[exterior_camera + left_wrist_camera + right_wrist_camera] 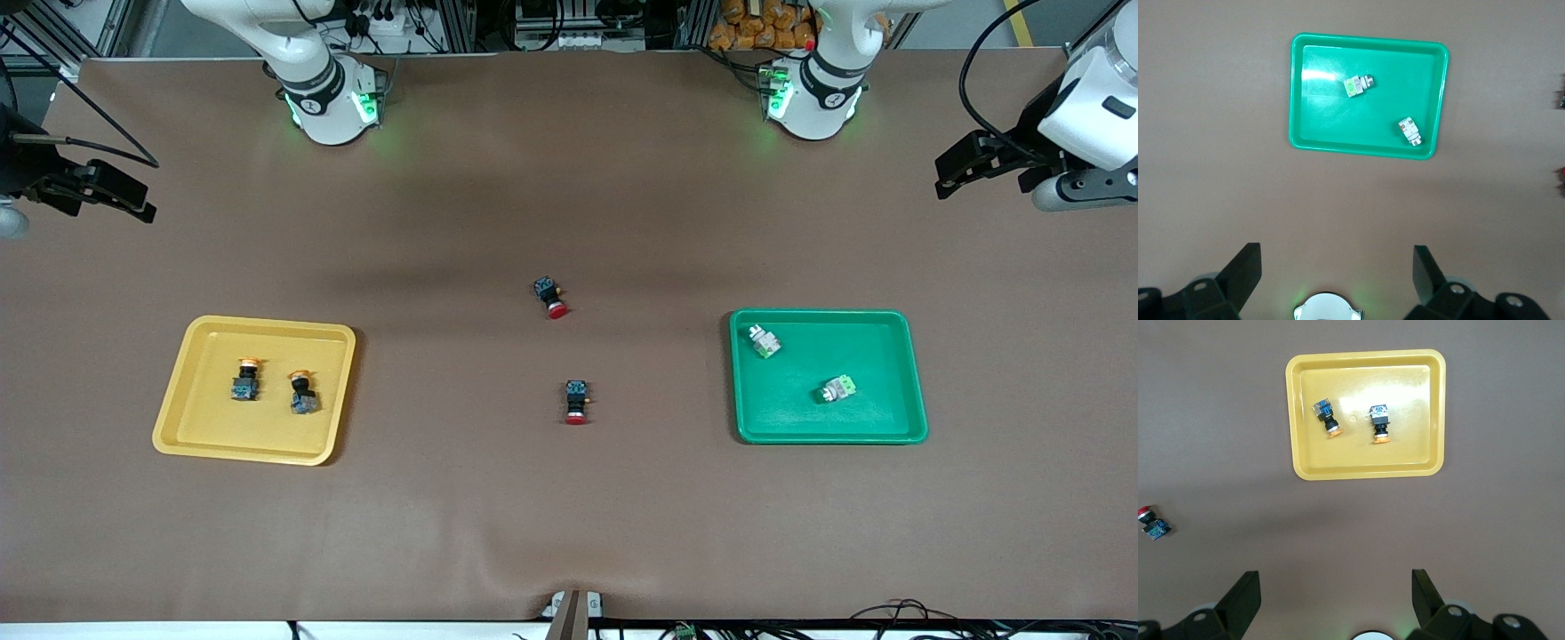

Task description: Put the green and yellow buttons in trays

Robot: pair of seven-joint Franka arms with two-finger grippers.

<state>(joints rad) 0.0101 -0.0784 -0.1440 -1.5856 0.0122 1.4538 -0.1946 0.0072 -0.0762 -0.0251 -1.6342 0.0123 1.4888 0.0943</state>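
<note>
Front view: yellow tray (182, 391) holds both yellow-cap buttons (247, 380); green tray (914, 382), toward left arm's end from it, holds both whitish-green buttons (763, 341). Two red-cap switches (550, 297) lie btwn trays on brown table (569, 524). Wrist views add what front view can't: left gripper (1337, 277) and right gripper (1336, 599) both w/ fingers spread, empty, each high over its own tray's end. Arms wait.

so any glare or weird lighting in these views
Left wrist view: a white glare patch on the green tray floor beside one green button. Right wrist view: a fainter sheen on the yellow tray between its two yellow buttons. Front view: green glow on the table around both arm bases, and a soft dark shadow band above the farther red-capped switch.
</note>
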